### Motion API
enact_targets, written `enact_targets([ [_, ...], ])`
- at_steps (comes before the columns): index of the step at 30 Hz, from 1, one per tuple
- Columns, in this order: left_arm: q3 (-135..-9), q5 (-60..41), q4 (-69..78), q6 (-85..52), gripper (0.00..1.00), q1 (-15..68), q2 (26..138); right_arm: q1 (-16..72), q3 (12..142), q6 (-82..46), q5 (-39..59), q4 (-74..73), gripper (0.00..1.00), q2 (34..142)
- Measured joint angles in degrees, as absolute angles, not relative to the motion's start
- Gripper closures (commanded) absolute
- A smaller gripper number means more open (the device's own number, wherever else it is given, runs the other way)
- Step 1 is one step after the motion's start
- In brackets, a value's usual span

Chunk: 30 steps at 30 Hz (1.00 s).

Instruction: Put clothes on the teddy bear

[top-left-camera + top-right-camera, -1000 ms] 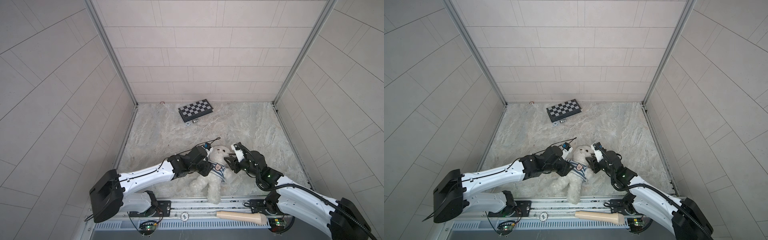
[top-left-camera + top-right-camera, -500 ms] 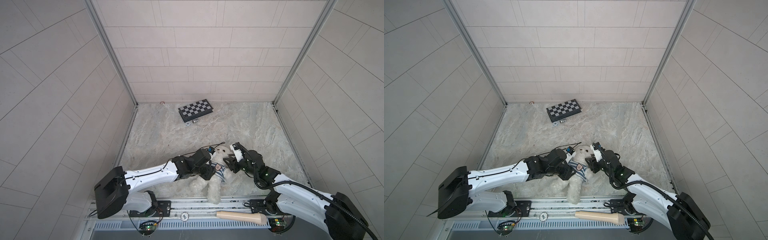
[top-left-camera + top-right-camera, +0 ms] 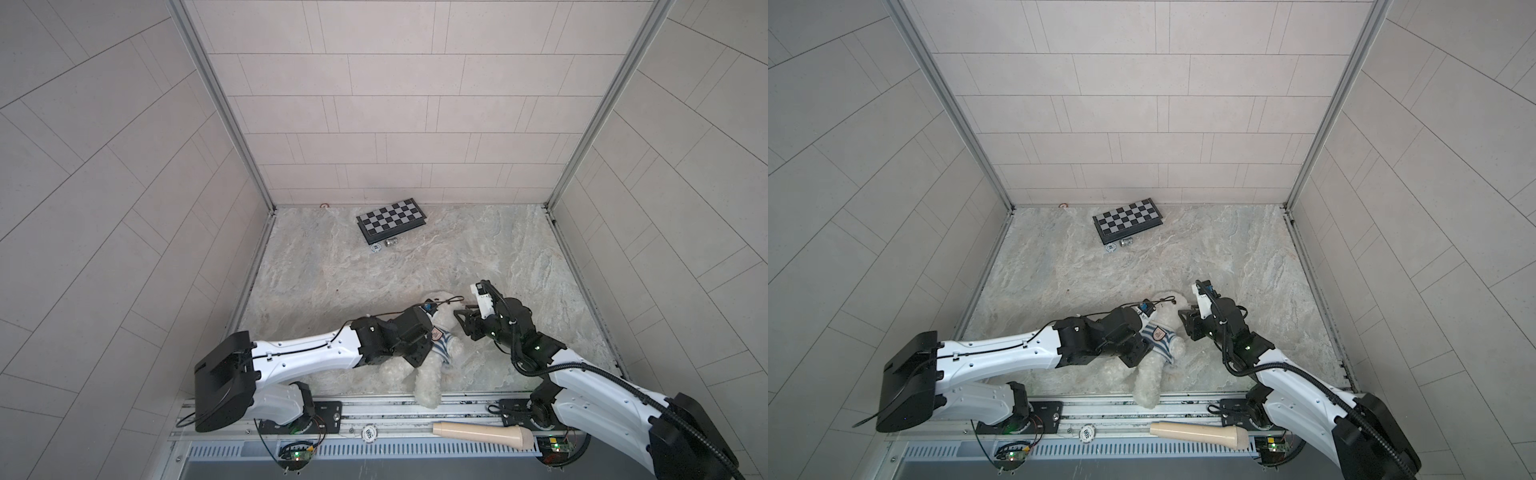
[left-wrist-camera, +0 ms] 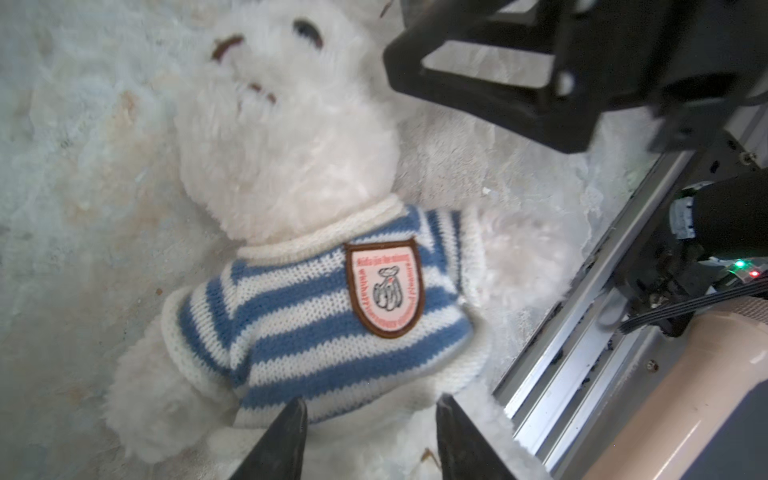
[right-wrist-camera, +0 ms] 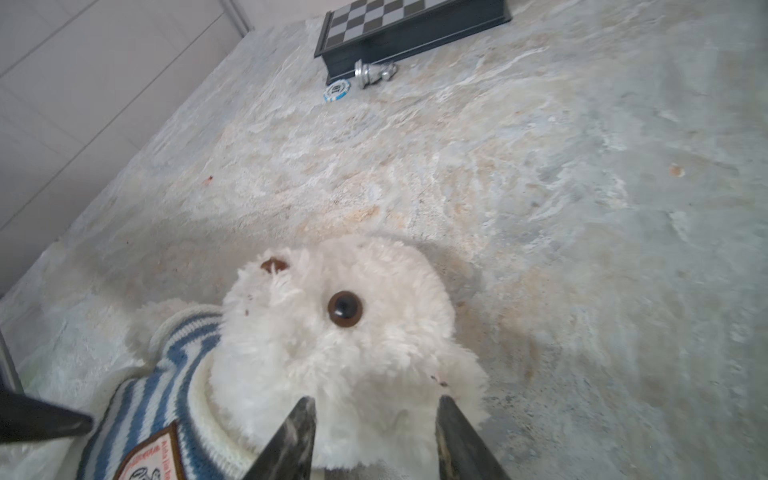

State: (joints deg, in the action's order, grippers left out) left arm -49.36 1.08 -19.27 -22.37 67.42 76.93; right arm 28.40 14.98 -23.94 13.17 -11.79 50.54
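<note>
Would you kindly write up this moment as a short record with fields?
teddy bear: lying face up on the marbled table, near its front edge
striped shirt: on the bear's torso, collar at the neck, badge on the chest, both arms seemingly through the sleeves
left claw: open, at the shirt's lower hem, holding nothing
right claw: open, beside the bear's head, holding nothing
chessboard: closed, by the back wall; a chip and a silver chess piece lie beside it

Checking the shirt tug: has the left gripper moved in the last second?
Yes: the left gripper shifted toward the front rail, away from the chessboard.
</note>
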Motion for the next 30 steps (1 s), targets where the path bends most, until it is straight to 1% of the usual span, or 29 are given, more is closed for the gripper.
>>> enact_targets([
  [5,-53.52,5.15,-20.60,-20.69,0.46,72.31,78.37,21.65,11.66,-27.33,14.22,-12.29,0.50,47.22],
  [11,-60.55,8.38,-21.58,-17.45,0.44,76.95,86.52,16.36,8.95,-30.57,15.16,-12.64,0.49,43.48],
  [17,-63.81,9.28,-21.30,-14.46,0.44,78.35,94.26,13.50,7.70,-32.82,15.33,-13.30,0.48,40.82],
  [21,-64.99,10.00,-21.37,-13.15,0.44,78.43,97.45,12.23,6.85,-34.00,15.25,-13.61,0.48,39.44],
  [30,-68.62,14.92,-21.52,-13.43,0.52,78.46,102.26,10.33,5.54,-35.81,14.63,-13.91,0.47,37.32],
])
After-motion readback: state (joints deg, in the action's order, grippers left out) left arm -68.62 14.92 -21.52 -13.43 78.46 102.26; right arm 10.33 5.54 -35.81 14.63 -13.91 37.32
